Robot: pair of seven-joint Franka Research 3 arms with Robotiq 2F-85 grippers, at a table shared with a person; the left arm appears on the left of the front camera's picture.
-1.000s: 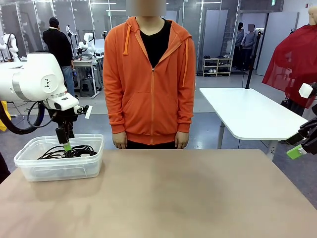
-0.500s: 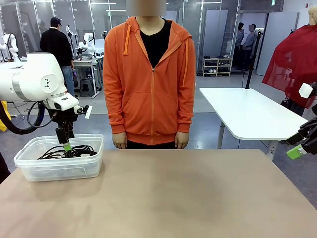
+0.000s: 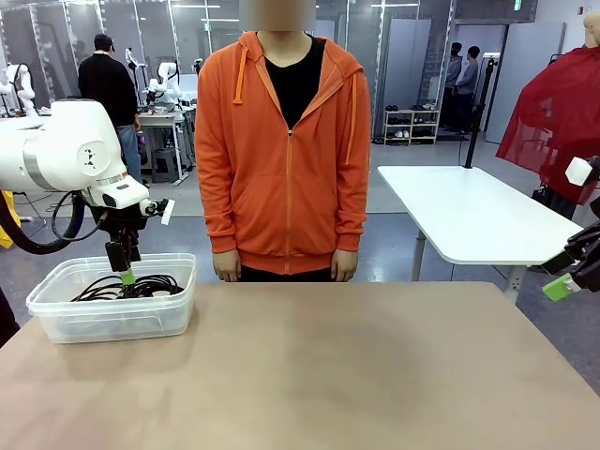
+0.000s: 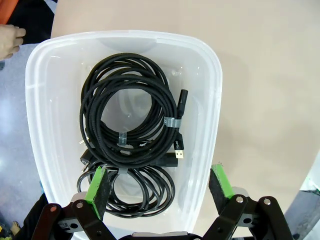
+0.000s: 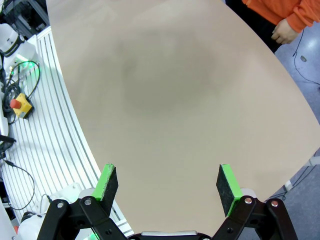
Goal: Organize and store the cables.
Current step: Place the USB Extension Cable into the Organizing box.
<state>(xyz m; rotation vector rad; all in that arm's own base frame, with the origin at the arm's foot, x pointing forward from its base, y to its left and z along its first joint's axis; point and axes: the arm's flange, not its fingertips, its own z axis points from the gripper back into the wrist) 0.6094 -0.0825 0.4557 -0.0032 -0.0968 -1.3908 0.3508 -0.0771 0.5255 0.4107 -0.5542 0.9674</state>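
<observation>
Black coiled cables (image 4: 131, 131) lie inside a clear plastic bin (image 4: 214, 100); from the front they show as dark loops (image 3: 131, 286) in the bin (image 3: 112, 319) at the table's left. My left gripper (image 4: 159, 186) hangs open just above the bin, nothing between its green pads; in the front view it (image 3: 124, 272) points down over the cables. Off the table's right edge, my right gripper (image 3: 565, 281) is partly in frame. Seen from its own wrist, it (image 5: 168, 183) stands open over bare tabletop.
A person in an orange hoodie (image 3: 286, 141) stands at the table's far edge, hands at their sides. One hand (image 5: 285, 34) shows in the right wrist view. A white table (image 3: 469, 211) stands behind at right.
</observation>
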